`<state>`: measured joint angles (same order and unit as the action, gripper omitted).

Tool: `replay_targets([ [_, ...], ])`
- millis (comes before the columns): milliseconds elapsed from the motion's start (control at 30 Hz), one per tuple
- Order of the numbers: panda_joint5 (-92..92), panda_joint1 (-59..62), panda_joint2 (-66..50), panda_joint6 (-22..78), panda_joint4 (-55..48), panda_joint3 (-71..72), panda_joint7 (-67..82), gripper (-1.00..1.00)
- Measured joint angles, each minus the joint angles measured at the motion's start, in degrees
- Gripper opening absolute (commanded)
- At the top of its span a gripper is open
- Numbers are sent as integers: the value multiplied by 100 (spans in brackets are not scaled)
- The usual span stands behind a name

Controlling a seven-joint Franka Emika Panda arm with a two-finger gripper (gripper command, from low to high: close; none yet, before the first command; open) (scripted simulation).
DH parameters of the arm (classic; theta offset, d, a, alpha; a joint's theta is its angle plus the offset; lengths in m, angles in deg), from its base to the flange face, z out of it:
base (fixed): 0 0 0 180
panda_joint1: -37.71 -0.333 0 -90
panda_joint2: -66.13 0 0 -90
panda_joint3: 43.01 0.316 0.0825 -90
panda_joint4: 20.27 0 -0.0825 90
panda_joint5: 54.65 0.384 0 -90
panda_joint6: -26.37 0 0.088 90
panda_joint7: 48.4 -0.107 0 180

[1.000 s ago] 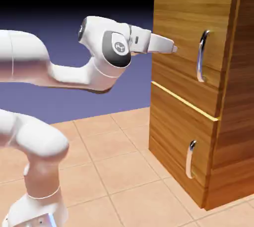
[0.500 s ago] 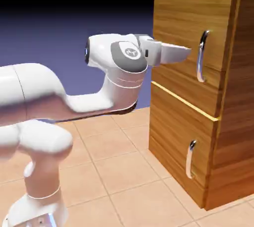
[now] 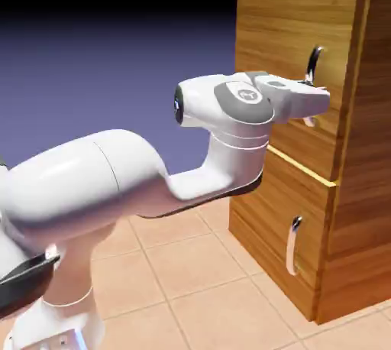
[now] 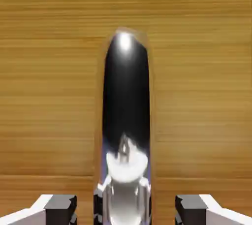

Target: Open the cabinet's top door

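The cabinet (image 3: 347, 211) of brown wood stands at the exterior view's right. Its top door (image 3: 271, 27) is flush with the front. My gripper (image 3: 316, 102) is at the door's long silver handle (image 3: 313, 58) and covers its lower part. In the hand view the handle (image 4: 125, 111) rises between my gripper (image 4: 126, 209) fingers, in front of the door's wood (image 4: 44, 71). One grey fingertip (image 4: 60, 204) shows left of the bar and the other right of it, each with a gap to the bar. The gripper looks open around the handle.
Below the top door is a shorter door panel (image 3: 263, 218) with a small silver handle (image 3: 292, 247). A lighter yellow strip (image 3: 294, 161) divides the two panels. The floor (image 3: 191, 264) is tan tile. My white arm (image 3: 137, 180) fills the exterior view's left.
The arm has stretched rightward toward the cabinet, and the hand has gone from short of the door to right at the long handle. The door has not moved.
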<state>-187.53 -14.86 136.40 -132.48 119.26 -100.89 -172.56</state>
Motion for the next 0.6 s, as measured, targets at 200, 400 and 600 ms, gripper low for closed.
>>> replay_targets([
  [200,517,1236,348,1002,1200,1138,-317,-100],
  [400,1482,2146,797,1881,2109,2383,-395,-100],
  [600,2627,2614,1239,2683,2679,3629,-356,-100],
])
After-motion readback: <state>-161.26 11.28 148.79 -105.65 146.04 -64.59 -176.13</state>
